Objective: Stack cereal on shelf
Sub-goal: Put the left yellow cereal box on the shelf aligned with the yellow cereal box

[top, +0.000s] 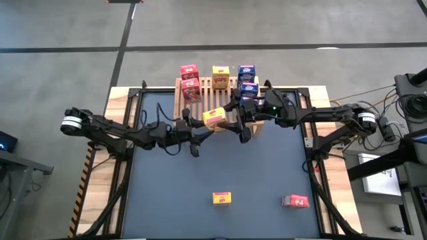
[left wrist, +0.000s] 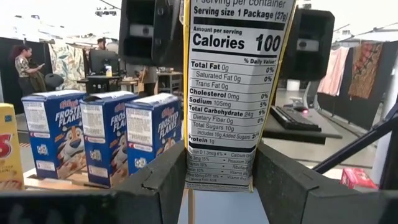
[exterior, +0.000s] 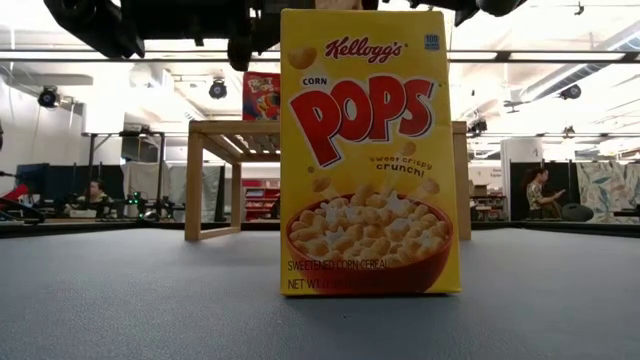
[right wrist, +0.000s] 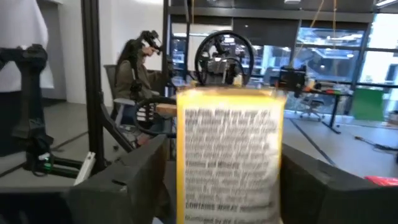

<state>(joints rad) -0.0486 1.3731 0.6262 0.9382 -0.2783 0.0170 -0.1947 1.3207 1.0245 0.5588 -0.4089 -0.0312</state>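
Three yellow cereal boxes [top: 213,117], three red [top: 189,71], three blue [top: 246,72], one shelf [top: 205,85].

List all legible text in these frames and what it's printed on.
"Kellogg's CORN POPS sweet crispy crunch!": front of the yellow box on the table.
"Amount per serving Calories 100", "Total Fat 0g", "Sodium 105mg": yellow box between the left gripper's fingers.
"FROSTED FLAKES": blue boxes.
Right wrist view's box print: blurred.

seated person [right wrist: 134,71] | standing person [exterior: 538,190]; hanging cloth [left wrist: 364,68] | keyboard [left wrist: 292,116]
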